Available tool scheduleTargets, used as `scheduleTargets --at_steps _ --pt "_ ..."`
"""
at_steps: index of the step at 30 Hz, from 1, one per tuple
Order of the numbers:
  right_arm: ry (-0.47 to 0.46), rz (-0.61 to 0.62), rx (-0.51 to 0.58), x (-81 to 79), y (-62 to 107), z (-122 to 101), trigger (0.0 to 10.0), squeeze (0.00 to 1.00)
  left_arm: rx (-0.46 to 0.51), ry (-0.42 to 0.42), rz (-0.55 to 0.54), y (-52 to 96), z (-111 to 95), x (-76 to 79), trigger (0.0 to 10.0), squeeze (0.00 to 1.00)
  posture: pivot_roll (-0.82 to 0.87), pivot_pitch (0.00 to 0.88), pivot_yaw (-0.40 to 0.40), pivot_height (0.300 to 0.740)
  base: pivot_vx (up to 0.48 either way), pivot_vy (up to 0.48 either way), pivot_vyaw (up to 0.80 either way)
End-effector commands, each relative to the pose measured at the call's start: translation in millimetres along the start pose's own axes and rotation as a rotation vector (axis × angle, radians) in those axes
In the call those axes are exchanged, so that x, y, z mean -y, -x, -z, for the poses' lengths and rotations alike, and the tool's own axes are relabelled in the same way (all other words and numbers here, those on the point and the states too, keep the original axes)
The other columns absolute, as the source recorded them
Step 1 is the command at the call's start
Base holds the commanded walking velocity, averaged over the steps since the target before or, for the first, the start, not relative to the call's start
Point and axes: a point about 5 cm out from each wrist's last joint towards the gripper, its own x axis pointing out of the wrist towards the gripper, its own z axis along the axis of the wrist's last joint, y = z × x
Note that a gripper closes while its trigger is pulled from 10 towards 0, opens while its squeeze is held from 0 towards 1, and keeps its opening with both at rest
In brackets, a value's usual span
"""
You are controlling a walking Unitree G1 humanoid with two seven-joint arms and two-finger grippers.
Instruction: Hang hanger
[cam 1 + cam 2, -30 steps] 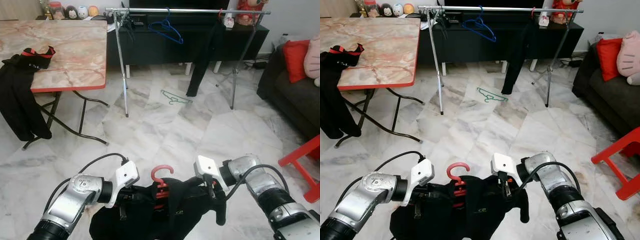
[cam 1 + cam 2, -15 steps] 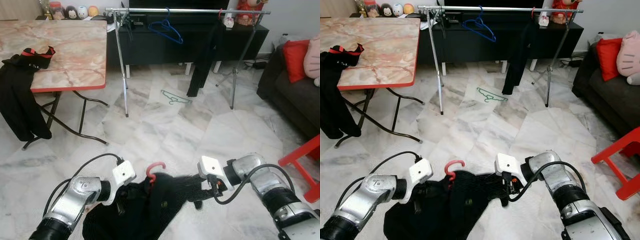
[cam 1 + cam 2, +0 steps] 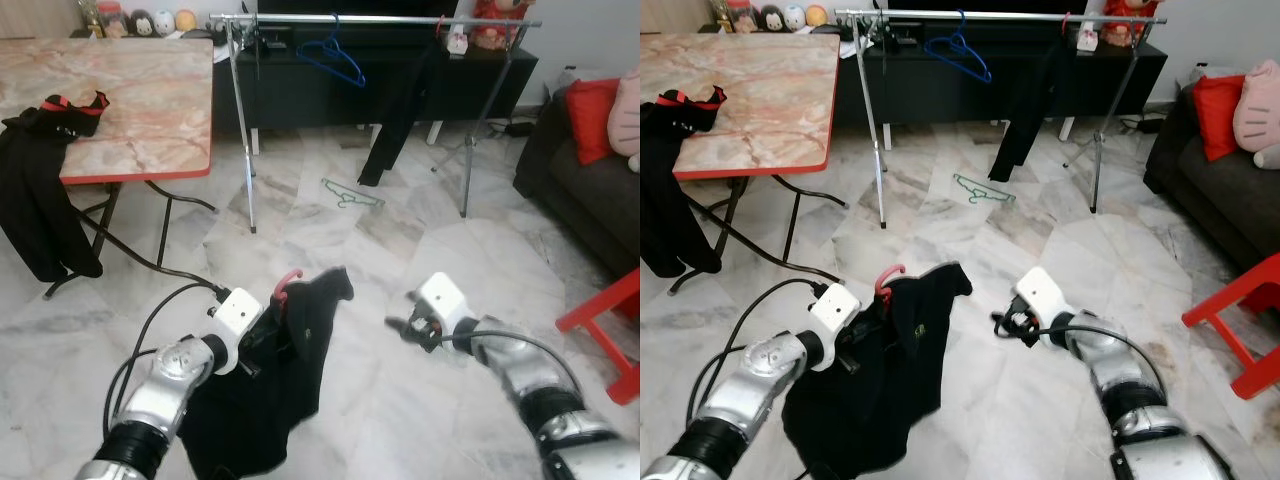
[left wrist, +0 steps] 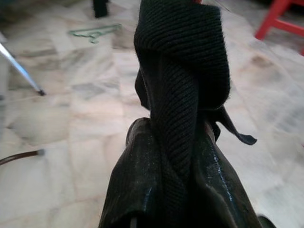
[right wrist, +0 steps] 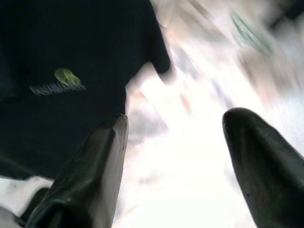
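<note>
open marble floor [image 3: 330, 250] ahead; green hanger [image 3: 350, 194] before the garment rack [image 3: 250, 120]

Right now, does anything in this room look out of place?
Yes. A thin green hanger lies on the marble floor below the metal clothes rail, and a black garment droops off the marble-topped table's edge.

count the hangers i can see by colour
red: 2, the red hanger inside the black shirt held by the left gripper and the one on the rack holding a black garment
blue: 1, the blue hanger on the rack
green: 1, the green hanger on the floor
total: 4
</note>
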Motion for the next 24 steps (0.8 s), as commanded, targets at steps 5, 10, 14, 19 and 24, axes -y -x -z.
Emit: scheduleTargets --at_steps 5,10,14,19,24 --pt "-0.29 0.206 -0.19 -22.8 21.4 86 10.0 0.0 0.073 0.001 -0.077 -3.8 -9 -2.8 10.0 0.0 -0.06 0.019 -0.056 0.74 0.0 0.0 0.0" --pt "-0.366 0.317 -0.366 -41.6 41.6 132 10.0 0.0 0.099 0.025 -0.155 -2.7 -8 -4.4 10.0 0.0 -0.05 0.005 -0.05 0.74 0.0 0.0 0.0" --pt "-0.385 0.365 -0.458 -56.3 54.3 156 10.0 0.0 0.125 0.056 -0.215 0.8 -7 -3.9 10.0 0.0 -0.04 0.0 -0.042 0.74 0.0 0.0 0.0" --pt "-0.45 0.395 -0.469 -67.4 58.7 165 10.0 0.0 0.135 0.099 -0.263 12.0 0 -3.5 10.0 0.0 -0.06 0.0 -0.018 0.74 0.0 0.0 0.0" --pt "-0.408 0.366 -0.494 -73.4 56.5 165 10.0 0.0 0.091 0.135 -0.243 11.9 9 1.9 10.0 0.0 -0.08 0.0 -0.004 0.74 0.0 0.0 0.0"
